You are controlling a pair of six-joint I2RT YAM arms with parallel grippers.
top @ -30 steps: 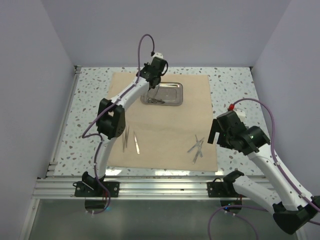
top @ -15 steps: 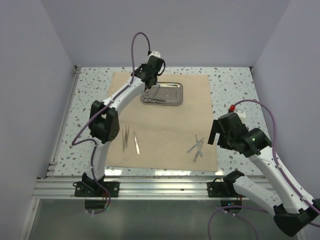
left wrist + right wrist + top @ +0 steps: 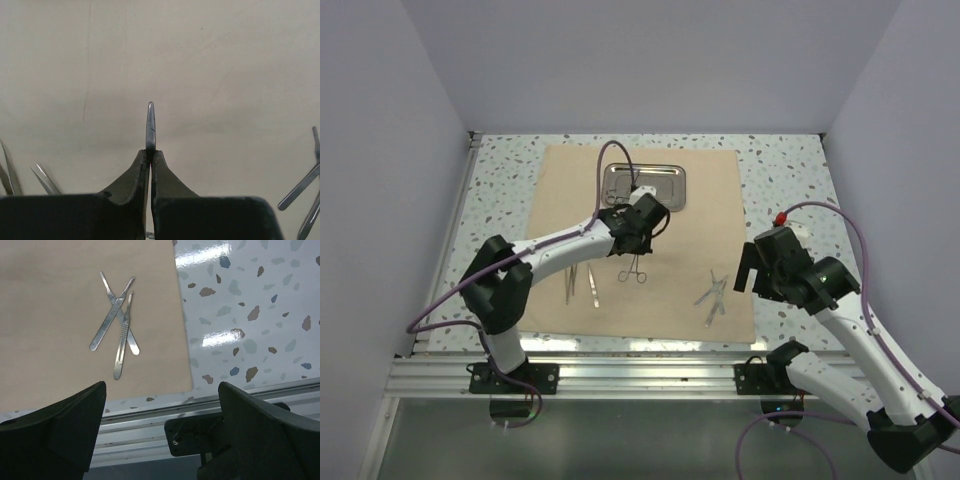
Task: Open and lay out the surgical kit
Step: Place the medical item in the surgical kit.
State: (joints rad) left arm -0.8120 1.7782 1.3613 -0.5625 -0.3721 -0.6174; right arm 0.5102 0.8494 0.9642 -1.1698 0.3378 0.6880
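Left claw (image 3: pixel 150 152) clamped on forceps (image 3: pixel 150 121) over the cloth (image 3: pixel 670 250); right claw (image 3: pixel 162 405) apart

1. Beige cloth (image 3: pixel 660 240): one, spread flat.
2. Steel tray (image 3: pixel 670 176): one.
3. Ring-handled forceps (image 3: pixel 632 270): one that I can see clearly. There may be more ringed metal in the tray's near-left corner, but I can't tell.
4. Flat handles (image 3: pixel 116 320): three, crossed in a small heap.
5. Pointed tweezers (image 3: pixel 572 280): at least two on the cloth's left side. They're too thin to count exactly.
6. Robot arms: two, a left arm (image 3: pixel 560 243) and a right arm (image 3: pixel 845 320).
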